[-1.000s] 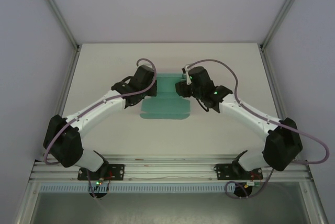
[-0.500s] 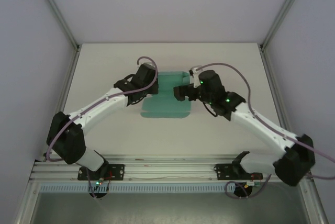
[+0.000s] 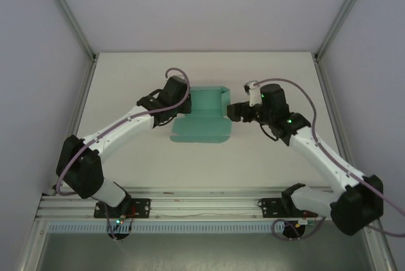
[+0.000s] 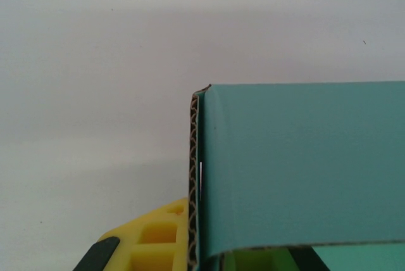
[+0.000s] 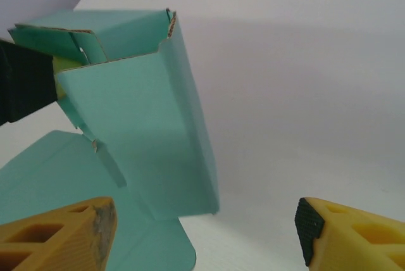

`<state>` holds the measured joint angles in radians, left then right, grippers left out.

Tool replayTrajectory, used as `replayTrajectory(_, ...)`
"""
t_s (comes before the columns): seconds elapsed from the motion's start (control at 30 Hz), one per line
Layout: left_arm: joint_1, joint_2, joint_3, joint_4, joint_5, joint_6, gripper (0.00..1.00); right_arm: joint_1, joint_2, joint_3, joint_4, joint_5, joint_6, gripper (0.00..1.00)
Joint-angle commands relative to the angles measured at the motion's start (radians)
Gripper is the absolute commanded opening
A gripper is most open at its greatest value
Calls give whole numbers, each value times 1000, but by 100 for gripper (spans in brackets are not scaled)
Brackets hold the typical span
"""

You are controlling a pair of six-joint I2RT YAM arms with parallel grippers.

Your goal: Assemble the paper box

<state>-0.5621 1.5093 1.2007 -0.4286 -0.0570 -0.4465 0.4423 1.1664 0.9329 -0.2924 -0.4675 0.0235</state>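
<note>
Your box [image 3: 202, 125] sits mid-table [image 3: 266, 163], its left wall clamped in the left claw [image 3: 182, 107], and the right claw [image 3: 233, 111], jaws apart and empty, hangs just right of the upright right wall, nearest for folding it.

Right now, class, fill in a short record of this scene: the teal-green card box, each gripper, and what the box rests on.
Box: teal-green corrugated card paper box, partly folded, one wall upright, a rounded flap flat on the white table
Left gripper: shut on the box's left wall
Right gripper: open, just right of the box, nothing between its fingers
</note>
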Motion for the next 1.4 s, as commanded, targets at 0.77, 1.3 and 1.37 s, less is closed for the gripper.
replayTrajectory(0.77, -45, 34, 49, 15, -55, 2, 0, 114, 365, 205, 173, 434, 161, 34)
replayTrajectory(1.3, -61, 11, 84, -30, -169, -78, 0, 133, 465, 317, -174, 1078, 346, 0)
replayTrajectory(1.37, -59, 13, 95, -57, -203, -90, 0, 133, 494, 351, -254, 1139, 335, 0)
